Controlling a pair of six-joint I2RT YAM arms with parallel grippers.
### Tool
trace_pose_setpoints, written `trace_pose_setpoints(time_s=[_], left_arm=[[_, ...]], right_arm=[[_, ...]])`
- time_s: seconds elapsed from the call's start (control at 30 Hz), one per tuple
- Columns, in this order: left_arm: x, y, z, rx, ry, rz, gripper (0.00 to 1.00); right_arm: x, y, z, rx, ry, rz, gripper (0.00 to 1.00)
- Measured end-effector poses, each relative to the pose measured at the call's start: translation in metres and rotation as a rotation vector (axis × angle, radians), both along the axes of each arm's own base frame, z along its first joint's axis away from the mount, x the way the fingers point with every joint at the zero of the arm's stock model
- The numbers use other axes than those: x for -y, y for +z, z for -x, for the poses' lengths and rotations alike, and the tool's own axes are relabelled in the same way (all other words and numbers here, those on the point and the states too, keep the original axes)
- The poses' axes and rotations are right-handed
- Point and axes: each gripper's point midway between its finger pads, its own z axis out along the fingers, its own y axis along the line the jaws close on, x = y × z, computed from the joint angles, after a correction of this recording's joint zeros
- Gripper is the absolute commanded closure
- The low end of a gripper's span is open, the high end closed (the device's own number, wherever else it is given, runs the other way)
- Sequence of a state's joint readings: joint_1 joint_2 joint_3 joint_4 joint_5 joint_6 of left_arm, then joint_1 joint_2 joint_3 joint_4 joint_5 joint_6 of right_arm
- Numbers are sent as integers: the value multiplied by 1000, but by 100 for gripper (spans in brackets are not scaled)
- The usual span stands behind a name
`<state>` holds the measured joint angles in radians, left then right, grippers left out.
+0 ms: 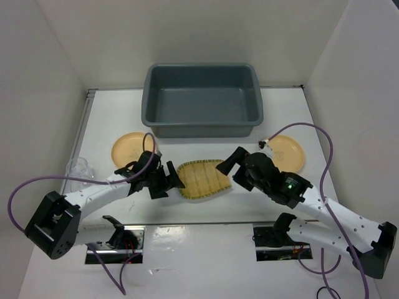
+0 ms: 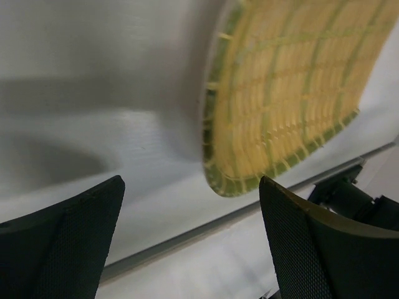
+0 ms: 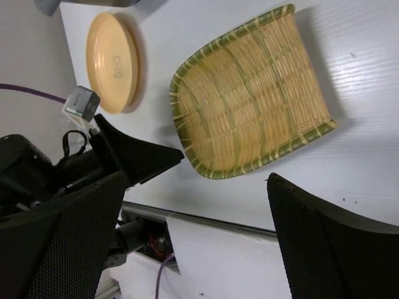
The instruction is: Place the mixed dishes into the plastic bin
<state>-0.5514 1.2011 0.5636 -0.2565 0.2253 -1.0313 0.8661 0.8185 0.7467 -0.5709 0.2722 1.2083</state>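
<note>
Woven tray (image 1: 202, 179): flat on the tabletop (image 1: 206, 215), just in front of the plastic bin (image 1: 202, 99), outside it, between the two grippers.
Left plate (image 1: 132, 148): on the tabletop left of the tray, near the bin's front-left corner.
Right plate (image 1: 287, 152): on the tabletop right of the tray, partly behind the right arm.
Left gripper (image 1: 176, 177): fingers spread wide, holding nothing, low at the tray's left edge; contact unclear.
Right gripper (image 1: 232, 171): fingers spread wide, holding nothing, high above the tray's right edge.
</note>
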Motion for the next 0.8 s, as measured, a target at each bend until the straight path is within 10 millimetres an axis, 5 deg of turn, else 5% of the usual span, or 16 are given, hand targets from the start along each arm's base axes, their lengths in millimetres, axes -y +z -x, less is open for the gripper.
trace_pose_setpoints(time_s=[0.13, 0.4, 0.57, 0.7, 0.8], left_arm=[[-1, -23, -1, -60, 52, 15, 8], [36, -18, -38, -30, 54, 162, 15], [44, -26, -44, -58, 63, 192, 47], [42, -38, -41, -96, 84, 182, 87], [46, -32, -41, -76, 67, 211, 100]], right_arm=[[8, -3, 2, -2, 1, 29, 1], [19, 1, 4, 16, 0, 37, 1], [22, 3, 6, 16, 3, 31, 1], [26, 8, 8, 31, 1, 16, 1], [29, 10, 10, 43, 0, 3, 1]])
